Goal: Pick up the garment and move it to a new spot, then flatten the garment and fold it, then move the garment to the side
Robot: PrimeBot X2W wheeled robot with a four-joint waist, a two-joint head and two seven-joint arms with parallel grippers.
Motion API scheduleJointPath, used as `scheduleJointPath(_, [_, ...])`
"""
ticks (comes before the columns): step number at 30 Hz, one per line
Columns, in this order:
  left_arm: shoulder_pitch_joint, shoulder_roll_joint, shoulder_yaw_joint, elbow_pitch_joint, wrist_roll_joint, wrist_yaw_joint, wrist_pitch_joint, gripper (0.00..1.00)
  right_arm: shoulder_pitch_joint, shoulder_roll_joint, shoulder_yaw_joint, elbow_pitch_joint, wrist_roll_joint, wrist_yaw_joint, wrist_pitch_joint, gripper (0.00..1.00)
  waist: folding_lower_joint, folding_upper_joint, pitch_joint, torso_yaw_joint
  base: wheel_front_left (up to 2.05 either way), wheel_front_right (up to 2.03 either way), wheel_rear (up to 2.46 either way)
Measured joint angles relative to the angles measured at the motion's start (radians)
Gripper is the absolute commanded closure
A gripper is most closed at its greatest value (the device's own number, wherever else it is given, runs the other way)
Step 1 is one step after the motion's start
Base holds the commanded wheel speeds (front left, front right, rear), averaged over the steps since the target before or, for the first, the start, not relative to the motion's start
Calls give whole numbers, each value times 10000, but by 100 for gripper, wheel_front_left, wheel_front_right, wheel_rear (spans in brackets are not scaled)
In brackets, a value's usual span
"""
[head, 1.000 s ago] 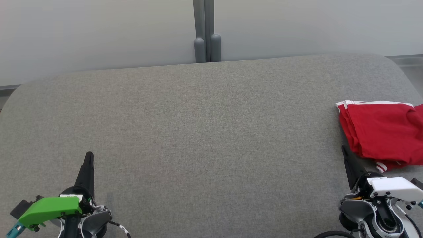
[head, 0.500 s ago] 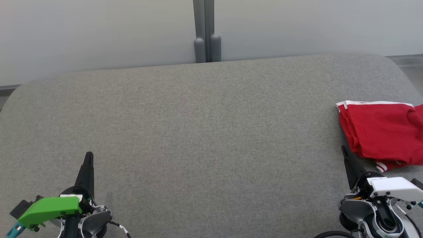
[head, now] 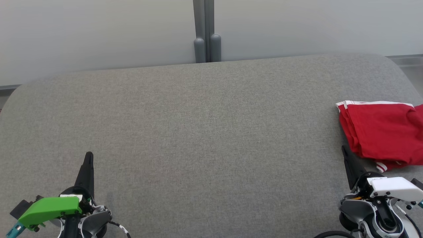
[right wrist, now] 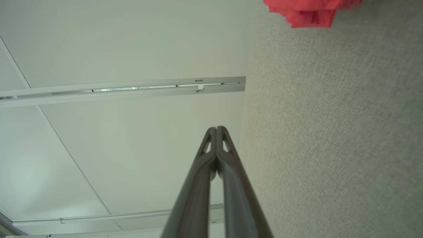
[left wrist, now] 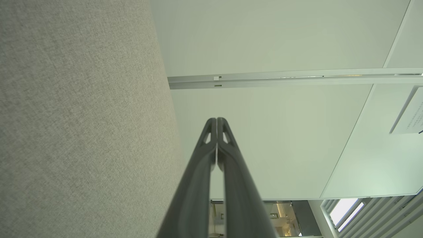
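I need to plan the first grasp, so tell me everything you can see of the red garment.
The red garment looks like soft knit cloth, with white stripes along its far edge and at a near corner. It lies folded in a fairly flat, layered stack at the far right of the grey fabric surface, and it runs off the head view's right edge. Nothing holds it. The shut right gripper points up just beside its near-left edge; whether they touch cannot be told.

Folded red garment (head: pixel 385 132) with white stripes, flat at the table's (head: pixel 205 132) right edge
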Motion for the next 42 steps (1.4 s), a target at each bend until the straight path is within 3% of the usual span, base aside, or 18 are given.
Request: scheduleJointPath(42, [-1,-4,8,0,12,0,8,100,0,0,0,0,0,0,0,100,0,0,0,0,0,0,0])
